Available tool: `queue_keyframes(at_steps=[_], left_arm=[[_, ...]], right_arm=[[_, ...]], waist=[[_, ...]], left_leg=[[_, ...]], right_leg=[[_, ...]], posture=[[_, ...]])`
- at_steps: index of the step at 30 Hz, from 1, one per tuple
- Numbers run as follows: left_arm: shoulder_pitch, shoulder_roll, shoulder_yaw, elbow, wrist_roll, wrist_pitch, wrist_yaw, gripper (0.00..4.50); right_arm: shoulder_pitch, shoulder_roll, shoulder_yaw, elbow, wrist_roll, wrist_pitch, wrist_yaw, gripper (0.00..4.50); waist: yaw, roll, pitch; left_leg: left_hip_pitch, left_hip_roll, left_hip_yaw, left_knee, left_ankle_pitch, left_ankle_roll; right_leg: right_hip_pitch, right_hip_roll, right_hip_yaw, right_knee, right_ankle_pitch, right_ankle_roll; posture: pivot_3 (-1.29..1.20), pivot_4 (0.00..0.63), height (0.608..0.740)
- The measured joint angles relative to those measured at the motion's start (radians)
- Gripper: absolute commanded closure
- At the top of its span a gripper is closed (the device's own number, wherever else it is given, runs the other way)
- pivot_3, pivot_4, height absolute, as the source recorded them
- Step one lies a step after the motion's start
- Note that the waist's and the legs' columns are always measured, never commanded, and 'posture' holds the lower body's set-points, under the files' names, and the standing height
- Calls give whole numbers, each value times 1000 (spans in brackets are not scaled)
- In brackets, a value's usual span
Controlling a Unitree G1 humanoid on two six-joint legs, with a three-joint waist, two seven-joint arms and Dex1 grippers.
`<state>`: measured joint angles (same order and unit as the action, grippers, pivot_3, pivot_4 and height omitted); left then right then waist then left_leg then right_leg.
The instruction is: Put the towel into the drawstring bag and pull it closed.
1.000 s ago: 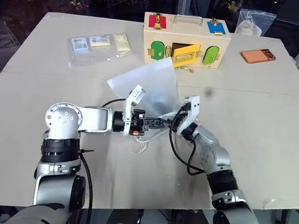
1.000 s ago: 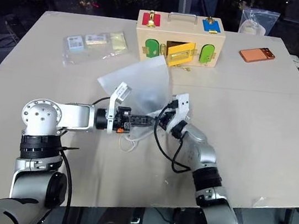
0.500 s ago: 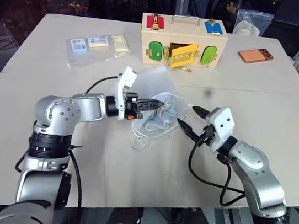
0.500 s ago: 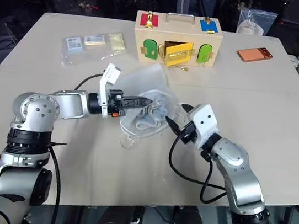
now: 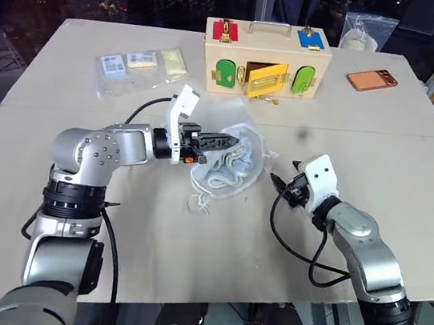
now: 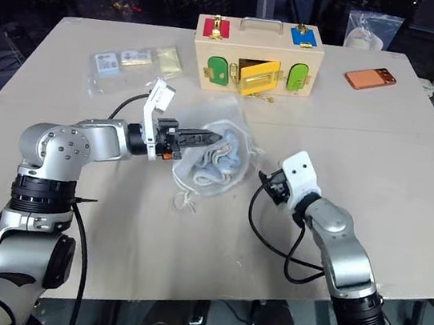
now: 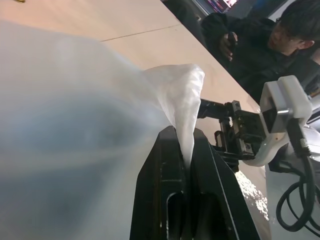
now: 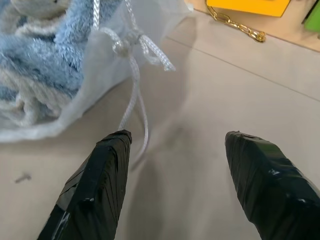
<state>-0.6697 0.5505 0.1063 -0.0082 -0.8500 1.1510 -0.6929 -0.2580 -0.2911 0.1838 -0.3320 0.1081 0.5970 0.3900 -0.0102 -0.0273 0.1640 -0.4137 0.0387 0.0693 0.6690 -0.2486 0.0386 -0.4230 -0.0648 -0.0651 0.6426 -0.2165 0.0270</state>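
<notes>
Left claw [image 5: 222, 140] pinches the drawstring bag [image 5: 228, 172] tight; right claw [image 8: 182, 175], wide, should grab the cord [image 8: 134, 100] and pull gently.

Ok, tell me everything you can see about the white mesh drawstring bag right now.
The sheer white mesh drawstring bag sits bunched near the middle of the tan table, with the fluffy light-blue towel showing through its translucent fabric. The left gripper is shut on an upper fold of the mesh, holding that edge raised. Thin white cord loops trail from its near side onto the table, and another knotted cord hangs toward the open right gripper, which stands apart from it.
</notes>
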Motion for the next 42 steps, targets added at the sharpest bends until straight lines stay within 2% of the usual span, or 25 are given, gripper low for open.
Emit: queue_keyframes(at_steps=[14,24,25,26,28,29,30,32,36,39,42], left_arm=[[3,-28,11,-20,2,9,41,4500],[5,-31,19,-22,-1,22,50,4500],[6,-31,22,-26,-2,23,53,4500],[8,-30,24,-31,-3,23,57,4500],[8,-31,25,-38,-3,23,57,4500],[8,-31,25,-42,-4,23,58,4500],[9,-31,23,-47,-1,20,57,4500],[12,-33,17,-50,7,2,54,4500],[28,-15,-12,-53,51,-54,20,4500],[31,28,-31,-50,102,-119,-18,3621],[37,74,-25,-41,101,-133,-77,2302]], right_arm=[[-4,-20,48,-23,36,73,63,1280],[-68,38,47,81,3,72,2,1280],[-76,43,47,106,-13,68,-16,1787],[-80,48,47,125,-27,62,-33,1983],[-91,61,46,159,-45,51,-56,2763],[-100,69,46,180,-58,42,-72,2940],[-116,86,45,217,-78,19,-101,3710],[-125,104,41,250,-103,-7,-139,4474],[-121,139,3,274,-128,-43,-213,4474],[-109,141,-9,263,-130,-58,-216,4500],[-99,152,-7,262,-129,-58,-211,4500]], waist=[[0,0,0],[-1,0,0],[0,0,0],[0,0,0],[-1,0,0],[-1,0,0],[-2,0,0],[-2,0,0],[-2,0,0],[-3,0,0],[-6,0,0]], left_leg=[[0,0,0,0,0,0],[0,0,0,0,0,0],[0,0,0,0,0,0],[0,0,0,0,0,0],[0,0,0,0,0,0],[0,0,0,0,0,0],[0,0,0,0,0,0],[0,0,0,0,0,0],[0,0,0,0,0,0],[0,0,1,0,0,0],[0,0,1,0,0,0]], right_leg=[[0,0,0,0,0,0],[0,0,0,1,0,0],[0,0,0,1,0,0],[0,0,0,0,0,0],[0,0,0,0,0,0],[0,0,0,1,0,0],[0,0,0,1,0,0],[0,0,0,1,0,0],[0,0,0,0,0,0],[0,0,1,0,0,0],[-1,0,1,1,0,0]], posture=[[0,150,740],[0,150,740],[0,150,740],[0,150,740],[0,150,740],[0,150,740],[0,150,740],[0,150,740],[0,150,740],[0,150,740],[0,150,740]])
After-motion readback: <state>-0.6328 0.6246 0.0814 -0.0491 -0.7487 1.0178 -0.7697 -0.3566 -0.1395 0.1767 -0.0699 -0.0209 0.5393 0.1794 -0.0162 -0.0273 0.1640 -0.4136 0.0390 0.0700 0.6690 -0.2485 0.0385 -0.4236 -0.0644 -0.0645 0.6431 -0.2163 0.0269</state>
